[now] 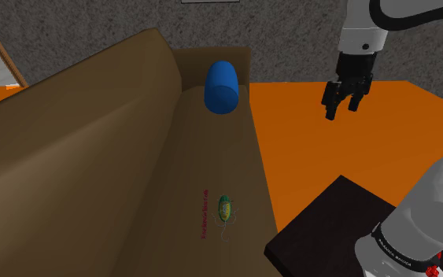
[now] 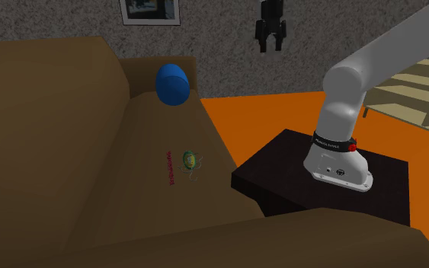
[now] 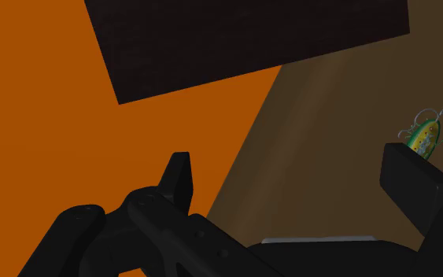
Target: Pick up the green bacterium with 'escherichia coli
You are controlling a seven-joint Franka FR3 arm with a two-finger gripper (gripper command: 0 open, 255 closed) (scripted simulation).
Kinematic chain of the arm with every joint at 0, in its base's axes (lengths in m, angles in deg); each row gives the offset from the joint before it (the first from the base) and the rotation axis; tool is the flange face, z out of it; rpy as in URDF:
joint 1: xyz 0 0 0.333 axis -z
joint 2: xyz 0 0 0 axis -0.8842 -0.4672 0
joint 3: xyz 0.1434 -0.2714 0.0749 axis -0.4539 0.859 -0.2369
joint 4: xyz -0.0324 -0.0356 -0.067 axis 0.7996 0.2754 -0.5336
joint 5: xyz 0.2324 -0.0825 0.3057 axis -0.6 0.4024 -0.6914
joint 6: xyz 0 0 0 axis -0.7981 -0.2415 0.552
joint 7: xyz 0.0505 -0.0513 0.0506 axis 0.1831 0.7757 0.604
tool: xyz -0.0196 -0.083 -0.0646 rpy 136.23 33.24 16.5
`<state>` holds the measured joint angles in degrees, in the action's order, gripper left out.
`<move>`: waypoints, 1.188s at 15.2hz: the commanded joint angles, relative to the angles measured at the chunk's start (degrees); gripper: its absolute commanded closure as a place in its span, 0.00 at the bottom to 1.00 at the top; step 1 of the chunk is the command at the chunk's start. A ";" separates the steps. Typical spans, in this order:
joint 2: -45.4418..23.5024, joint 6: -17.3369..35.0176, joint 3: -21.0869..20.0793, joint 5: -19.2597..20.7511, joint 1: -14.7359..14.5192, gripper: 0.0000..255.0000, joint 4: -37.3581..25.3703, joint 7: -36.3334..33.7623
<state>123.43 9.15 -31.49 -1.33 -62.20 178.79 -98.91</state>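
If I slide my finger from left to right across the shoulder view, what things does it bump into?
Brown sofa backrest → red lettering → green bacterium → black pincer, open, up in the air.

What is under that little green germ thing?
The green bacterium lies on the brown sofa seat, red lettering beside it. The patch directly beneath it is hidden by its body.
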 commanded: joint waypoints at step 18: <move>-22.81 34.17 -11.92 -8.12 -4.89 0.00 9.28 -13.22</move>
<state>102.89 40.90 -42.62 -9.14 -66.84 188.16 -111.26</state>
